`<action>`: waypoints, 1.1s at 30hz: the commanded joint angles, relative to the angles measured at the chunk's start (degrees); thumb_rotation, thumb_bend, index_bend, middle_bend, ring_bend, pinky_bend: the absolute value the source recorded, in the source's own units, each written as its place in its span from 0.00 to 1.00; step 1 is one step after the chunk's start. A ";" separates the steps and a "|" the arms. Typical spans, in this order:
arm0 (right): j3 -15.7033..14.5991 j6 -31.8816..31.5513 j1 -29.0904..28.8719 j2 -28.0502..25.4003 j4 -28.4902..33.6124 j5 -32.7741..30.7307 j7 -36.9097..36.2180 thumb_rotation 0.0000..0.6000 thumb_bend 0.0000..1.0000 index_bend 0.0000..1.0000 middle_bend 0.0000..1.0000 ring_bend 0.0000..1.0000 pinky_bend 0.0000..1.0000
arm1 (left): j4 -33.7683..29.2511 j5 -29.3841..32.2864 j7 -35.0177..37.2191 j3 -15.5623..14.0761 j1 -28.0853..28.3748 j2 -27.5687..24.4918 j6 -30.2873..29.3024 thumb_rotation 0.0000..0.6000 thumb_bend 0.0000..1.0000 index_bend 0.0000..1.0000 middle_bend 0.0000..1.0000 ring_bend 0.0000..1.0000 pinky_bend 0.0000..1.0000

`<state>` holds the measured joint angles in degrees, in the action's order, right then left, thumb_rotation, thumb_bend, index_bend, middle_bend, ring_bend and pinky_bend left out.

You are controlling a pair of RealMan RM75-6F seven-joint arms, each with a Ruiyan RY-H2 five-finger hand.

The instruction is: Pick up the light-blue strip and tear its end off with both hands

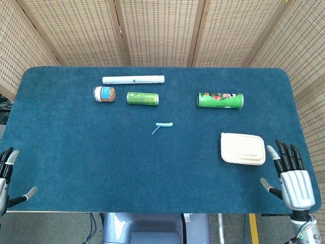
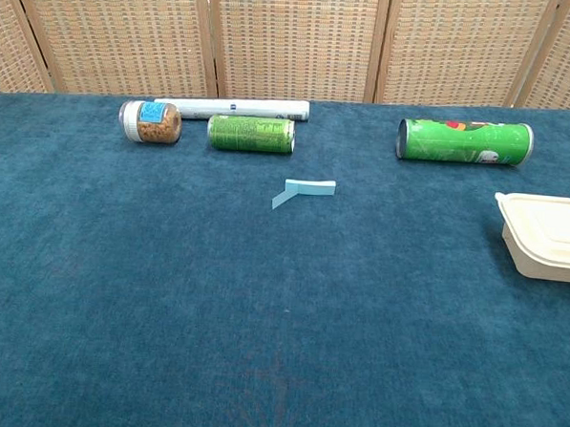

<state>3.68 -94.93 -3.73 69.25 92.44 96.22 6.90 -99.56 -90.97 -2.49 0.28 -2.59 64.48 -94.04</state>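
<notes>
The light-blue strip (image 1: 163, 125) (image 2: 306, 189) lies bent on the blue table cloth near the middle, one end folded down to the left. My left hand (image 1: 7, 177) is held above the table's near left corner, fingers apart and holding nothing. At the near right corner my right hand (image 1: 292, 175) is spread with fingers pointing up, empty. Both hands are far from the strip. The chest view shows neither hand.
A white tube (image 1: 133, 80) (image 2: 243, 108), a small jar (image 1: 104, 93) (image 2: 149, 121) and a green can (image 1: 142, 98) (image 2: 252, 133) lie at the back left. A green chip canister (image 1: 220, 100) (image 2: 465, 142) lies back right. A cream lidded box (image 1: 242, 148) (image 2: 550, 236) sits beside my right hand.
</notes>
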 commanded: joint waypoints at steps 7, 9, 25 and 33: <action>0.37 -0.32 0.19 0.18 -0.24 -0.17 1.72 1.00 0.00 0.07 0.00 0.00 0.00 | 0.21 0.17 -0.50 -0.01 -0.06 0.32 0.17 1.00 0.00 0.00 0.00 0.00 0.00; 0.32 0.10 0.11 0.14 -0.15 -0.32 2.04 1.00 0.00 0.07 0.00 0.00 0.00 | 0.09 0.13 -0.87 0.00 0.00 0.38 0.27 1.00 0.00 0.00 0.00 0.00 0.00; 15.16 34.77 -27.20 8.90 2.30 -20.45 16.90 1.00 0.00 0.22 0.00 0.00 0.00 | 0.37 4.29 -4.68 2.49 1.67 2.57 2.61 1.00 0.00 0.00 0.00 0.00 0.00; 20.37 42.34 -40.59 23.22 -11.09 -33.73 22.45 1.00 0.14 0.40 0.00 0.00 0.00 | 1.11 9.74 -5.99 4.90 3.50 3.49 6.00 1.00 0.01 0.00 0.00 0.00 0.00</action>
<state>21.65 -55.41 -40.66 88.09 85.80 66.26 26.70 -98.59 -81.88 -8.24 4.68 0.49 67.80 -88.60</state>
